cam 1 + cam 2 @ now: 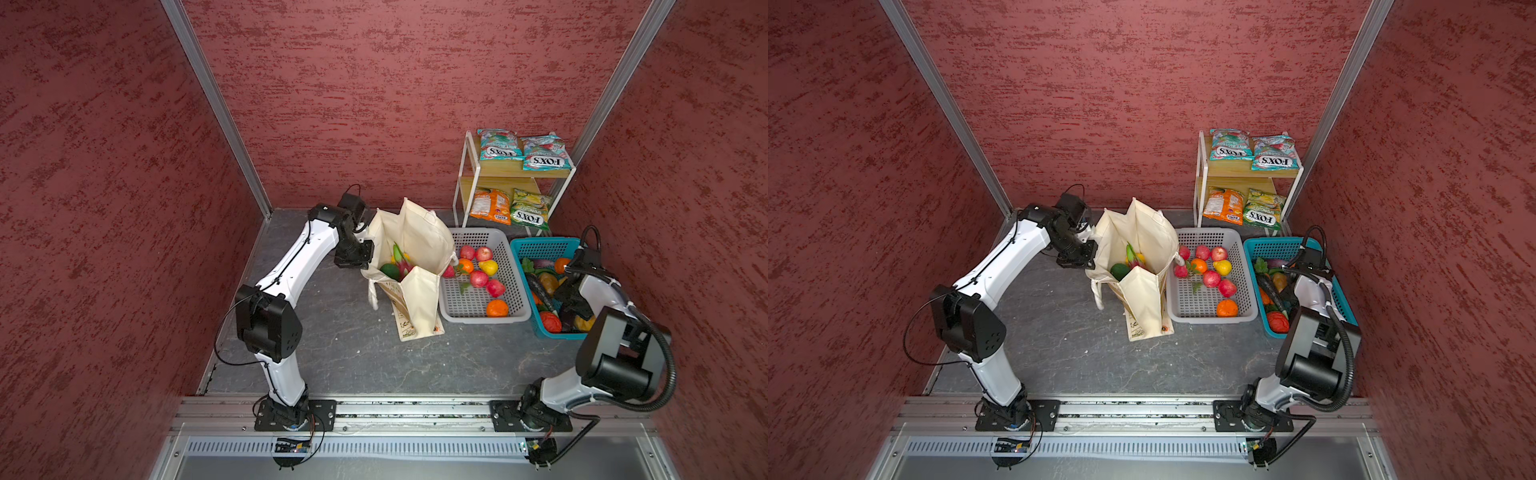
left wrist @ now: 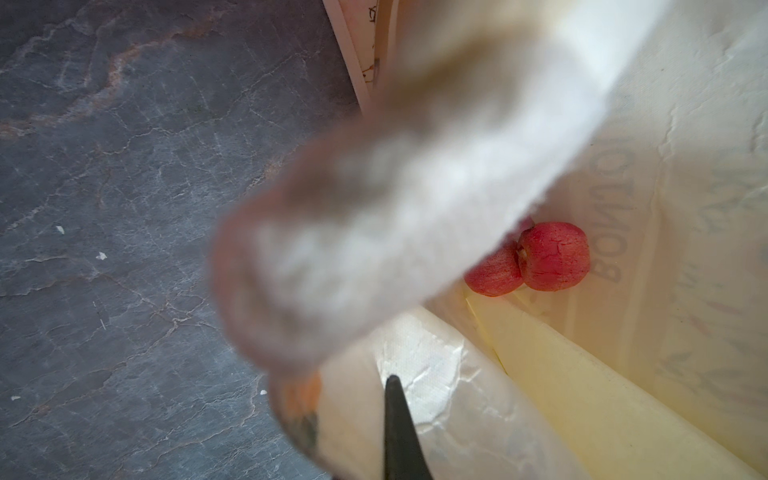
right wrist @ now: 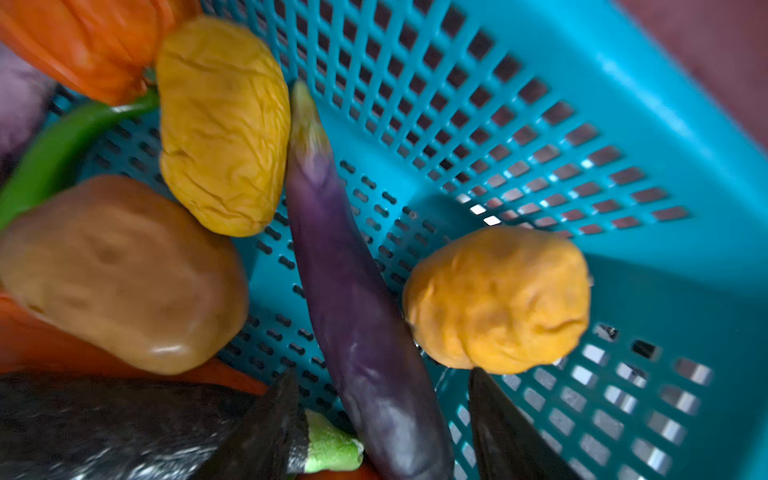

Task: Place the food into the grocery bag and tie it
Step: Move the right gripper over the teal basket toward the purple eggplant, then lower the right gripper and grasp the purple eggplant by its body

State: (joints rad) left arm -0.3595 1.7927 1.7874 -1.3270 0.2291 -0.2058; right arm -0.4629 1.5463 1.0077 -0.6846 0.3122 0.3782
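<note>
My left claw [image 1: 365,249] clamps the bag [image 1: 419,232] at its rim: limp canvas, likely to sag if released. Right of the bag, my right claw [image 3: 382,374] straddles a slick eggplant [image 3: 332,249], jaws half-open.

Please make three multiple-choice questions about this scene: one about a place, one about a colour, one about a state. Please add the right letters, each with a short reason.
1. Where do the two teal-and-red FOX'S packets lie?
A) on the floor
B) on the rack's top shelf
C) on its lower shelf

2. What colour is the basket that holds the purple eggplant?
A) grey
B) red
C) blue

3. How is the grocery bag?
A) tied shut
B) standing open with food inside
C) flat and empty

Answers:
1 B: both packets sit on the top wooden board.
2 C: blue mesh surrounds the eggplant.
3 B: its mouth gapes in both top views, with a dragon fruit and a dark green vegetable inside.
</note>
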